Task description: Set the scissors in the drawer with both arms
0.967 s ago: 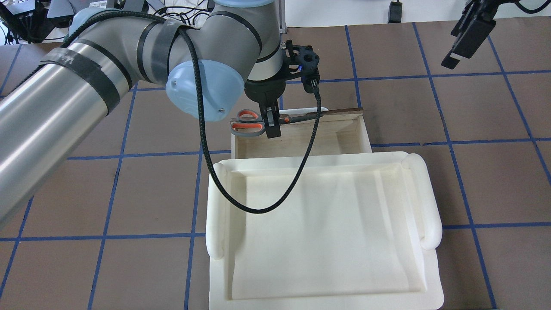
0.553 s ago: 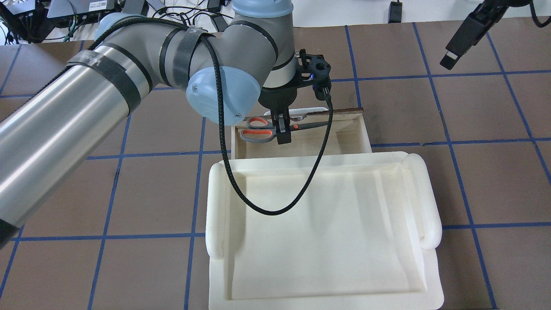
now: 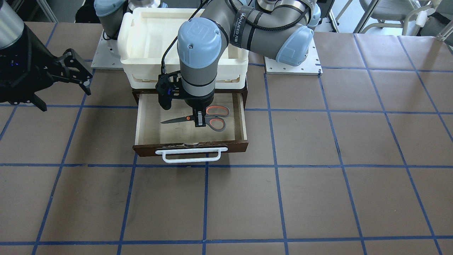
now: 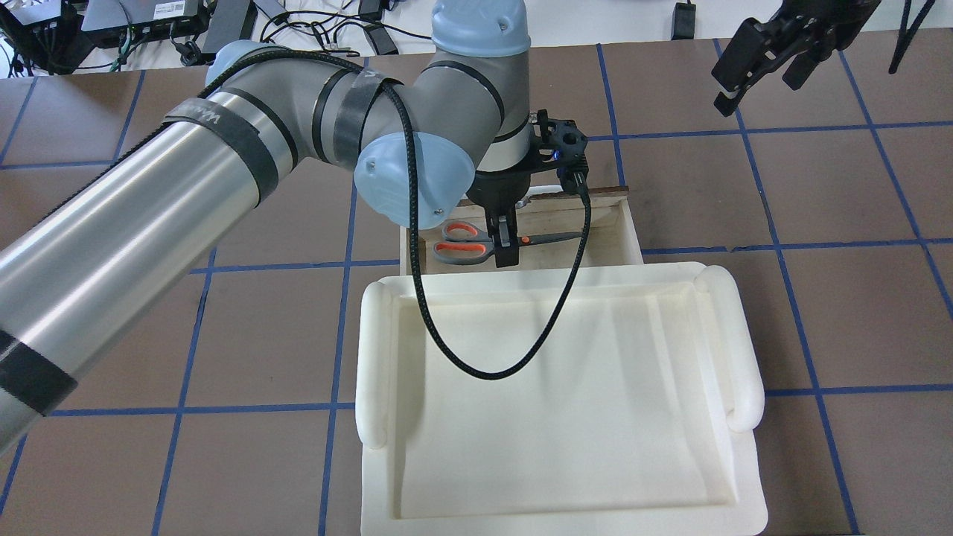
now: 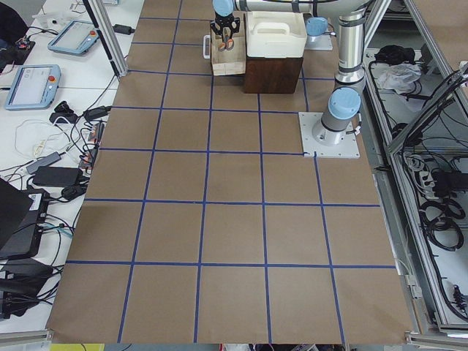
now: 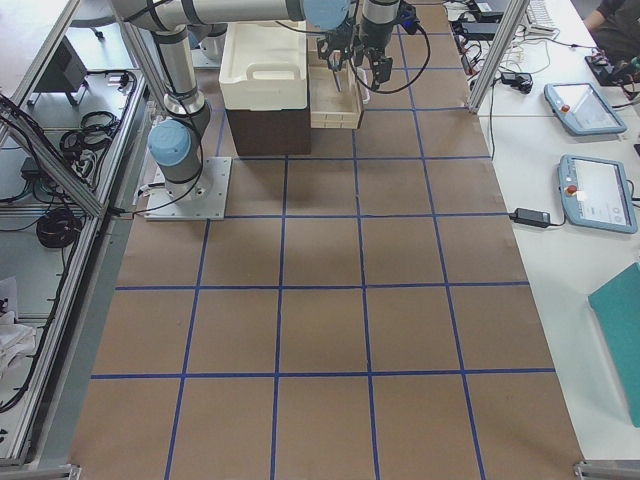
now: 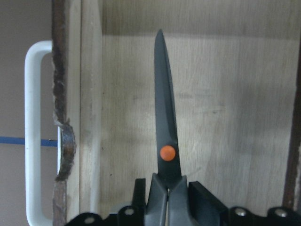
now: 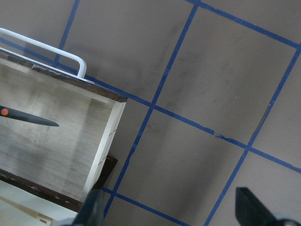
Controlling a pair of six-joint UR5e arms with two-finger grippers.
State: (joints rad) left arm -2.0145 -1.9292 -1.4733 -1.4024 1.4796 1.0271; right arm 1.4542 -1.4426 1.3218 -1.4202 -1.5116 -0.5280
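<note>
The drawer [image 3: 152,124] is pulled open, pale inside, with its white bar handle [image 3: 191,154] at the front. My left gripper [image 3: 200,121] points down into it and is shut on the scissors [image 3: 216,117] near their orange pivot. The blades lie flat and point along the drawer. In the overhead view the scissors [image 4: 465,243] hang low inside the drawer [image 4: 603,231], under the left gripper [image 4: 506,251]. The left wrist view shows the blades [image 7: 165,136] over the plywood floor [image 7: 235,117]; I cannot tell if they touch it. My right gripper [image 4: 759,85] is open and empty, off to the drawer's side, above the table.
A cream-white plastic tray [image 4: 558,409] sits on top of the dark cabinet behind the drawer and hides its rear part from above. The left arm's black cable [image 4: 476,372] loops over the tray. The brown table with blue tape lines [image 3: 283,198] surrounds the drawer.
My left gripper has carried the scissors from above the drawer's front left corner to the right and down into the drawer. My right gripper has turned and shifted slightly at the far right.
</note>
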